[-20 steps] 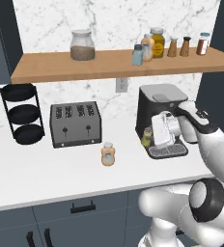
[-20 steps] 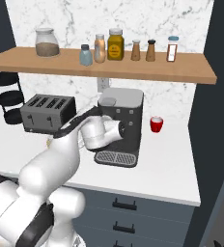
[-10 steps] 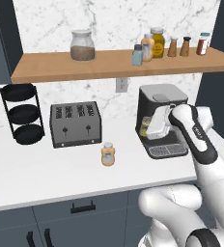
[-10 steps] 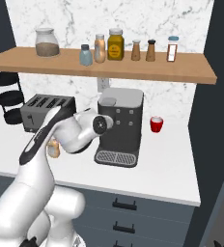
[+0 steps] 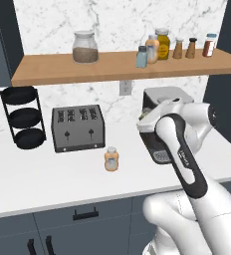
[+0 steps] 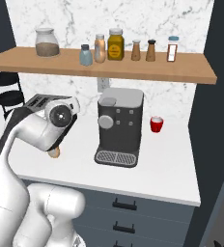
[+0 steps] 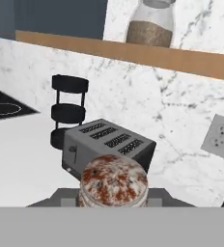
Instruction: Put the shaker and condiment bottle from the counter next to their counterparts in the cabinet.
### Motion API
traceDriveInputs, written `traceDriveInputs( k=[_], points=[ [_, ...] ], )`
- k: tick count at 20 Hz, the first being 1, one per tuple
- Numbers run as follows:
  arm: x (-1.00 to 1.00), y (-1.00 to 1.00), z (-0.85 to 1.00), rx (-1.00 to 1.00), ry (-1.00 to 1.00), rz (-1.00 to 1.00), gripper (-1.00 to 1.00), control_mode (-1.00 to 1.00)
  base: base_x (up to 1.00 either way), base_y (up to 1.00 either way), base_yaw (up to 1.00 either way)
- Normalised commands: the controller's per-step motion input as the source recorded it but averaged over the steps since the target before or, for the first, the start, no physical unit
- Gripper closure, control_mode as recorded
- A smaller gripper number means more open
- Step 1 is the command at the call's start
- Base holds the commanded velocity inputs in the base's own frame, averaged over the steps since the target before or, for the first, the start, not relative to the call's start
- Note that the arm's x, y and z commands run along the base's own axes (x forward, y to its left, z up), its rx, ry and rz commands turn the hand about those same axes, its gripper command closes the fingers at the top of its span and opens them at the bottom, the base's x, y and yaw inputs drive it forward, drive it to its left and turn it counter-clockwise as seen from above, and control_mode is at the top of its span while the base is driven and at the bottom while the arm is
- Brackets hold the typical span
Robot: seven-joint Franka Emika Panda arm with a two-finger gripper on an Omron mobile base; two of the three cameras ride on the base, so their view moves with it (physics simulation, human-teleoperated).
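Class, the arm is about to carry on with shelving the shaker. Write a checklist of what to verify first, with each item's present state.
1. Shaker sits in the gripper: ok, the hand view shows it at the fingers.
2. Free spot on the shelf beside the blue shaker: ok, bare board to its left, up to the big jar.
3. Gripper at shelf height: not ok, it is below the board, near the coffee machine.
4. Orange bottle on the counter is upright and apart from the toaster: ok.
5. Firmness of the grip: cannot tell.
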Motion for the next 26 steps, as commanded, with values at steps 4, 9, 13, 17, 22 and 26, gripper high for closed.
traceDriveInputs(
  k=[4,9,13,17,22,26],
  points=[
    [-0.23,0.16,0.8,-0.03,0.0,-0.23,1.0,-1.0,0.0,0.0,0.0],
    [-0.1,0.08,0.9,-0.01,0.0,-0.22,1.0,-1.0,0.0,0.0,0.0],
    [-0.01,0.02,0.88,0.0,0.0,-0.2,1.0,-1.0,0.0,0.0,0.0],
    [0.0,0.0,0.89,0.0,0.01,-0.2,1.0,-1.0,0.0,0.0,0.0],
    [0.0,0.0,0.79,0.0,0.0,-0.22,1.0,-1.0,0.0,0.0,0.0],
    [0.02,0.0,0.21,0.05,0.07,-0.19,1.0,-1.0,0.0,0.0,0.0]
  ],
)
